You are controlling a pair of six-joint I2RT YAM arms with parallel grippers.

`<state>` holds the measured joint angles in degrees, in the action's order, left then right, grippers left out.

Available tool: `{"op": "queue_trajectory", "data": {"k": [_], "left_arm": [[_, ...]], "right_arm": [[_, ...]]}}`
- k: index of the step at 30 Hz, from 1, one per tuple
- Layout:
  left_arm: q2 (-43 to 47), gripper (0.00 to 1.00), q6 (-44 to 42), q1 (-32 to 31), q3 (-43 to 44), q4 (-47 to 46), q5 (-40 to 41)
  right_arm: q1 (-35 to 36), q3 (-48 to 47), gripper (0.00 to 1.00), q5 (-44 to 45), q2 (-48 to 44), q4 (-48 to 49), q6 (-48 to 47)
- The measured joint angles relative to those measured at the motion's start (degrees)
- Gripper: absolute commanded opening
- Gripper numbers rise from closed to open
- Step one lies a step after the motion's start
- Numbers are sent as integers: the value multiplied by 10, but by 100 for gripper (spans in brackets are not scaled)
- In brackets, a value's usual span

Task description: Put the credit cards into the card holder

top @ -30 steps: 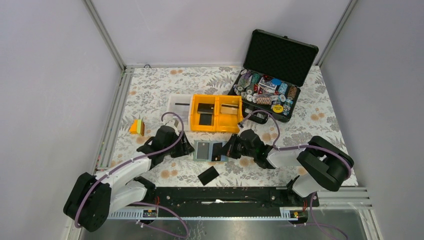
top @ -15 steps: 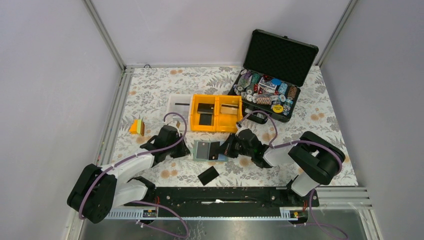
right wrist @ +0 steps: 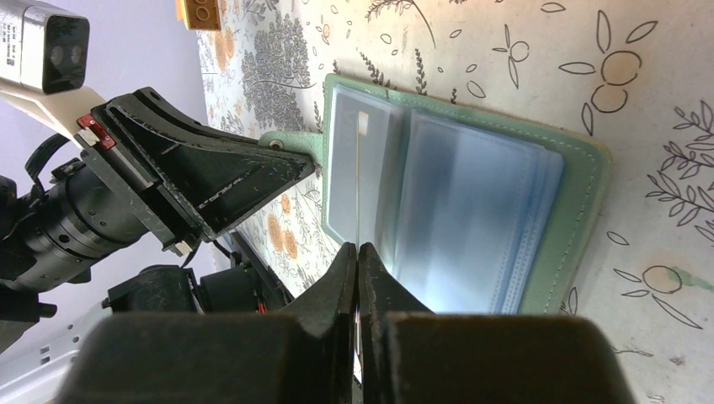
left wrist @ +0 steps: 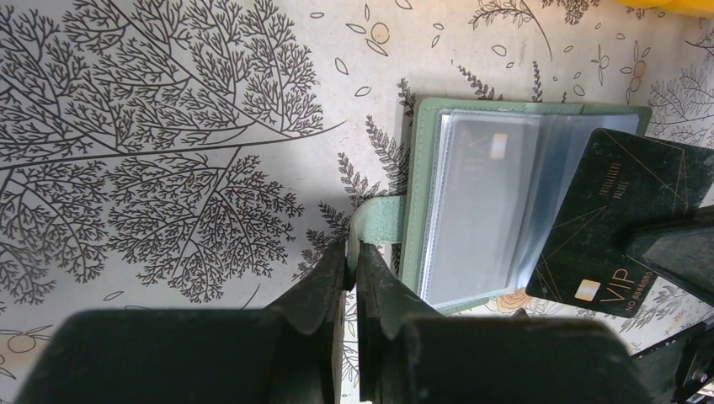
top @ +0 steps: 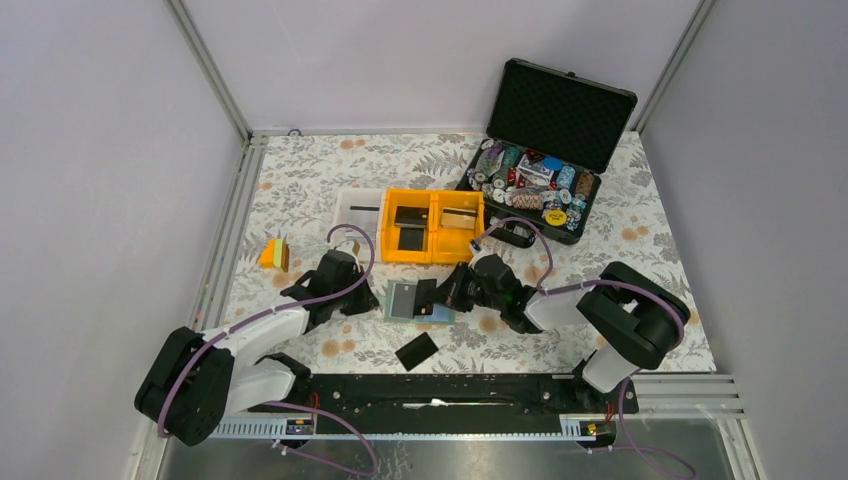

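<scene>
**Desk:** Where is the holder?

**Me:** The card holder (top: 403, 300) lies open at the middle of the worktop (top: 620, 230), pockets up. A pale card (left wrist: 480, 194) shows through the pocket by the tab.

**Desk:** And your hands?

**Me:** My left hand (left wrist: 352, 252) reaches in low from the holder's 9 o'clock. Its fingers are pinched tight on the green tab (left wrist: 370, 220) that sticks out of the cover. My right hand (right wrist: 357, 252) comes in low from 3 o'clock, clamped on a black VIP card (left wrist: 623, 219) held tilted over the open pockets.

**Desk:** Is the card in a pocket?

**Me:** No. From my right wrist the card is edge-on, only a thin line, and from above its free end is in plain view.

**Desk:** What's around it?

**Me:** A loose black card (top: 416, 351) lies at the holder's 6 o'clock, apart from it. The yellow bin (top: 433, 250) sits at 12 o'clock with dark cards inside, and the open black case (top: 560, 110) is at 1 o'clock. At this size I can't make out what is printed on the cards in the bin.
</scene>
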<state>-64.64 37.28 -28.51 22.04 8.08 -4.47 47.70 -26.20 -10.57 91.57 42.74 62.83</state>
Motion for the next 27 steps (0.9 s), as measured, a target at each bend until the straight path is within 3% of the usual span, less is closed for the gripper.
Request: {"op": "queue_trajectory", "data": {"k": [27], "left_arm": [[0,0,-1,0,0,0,-3]], "right_arm": [[4,-17,0,-2,60,8,6]]}}
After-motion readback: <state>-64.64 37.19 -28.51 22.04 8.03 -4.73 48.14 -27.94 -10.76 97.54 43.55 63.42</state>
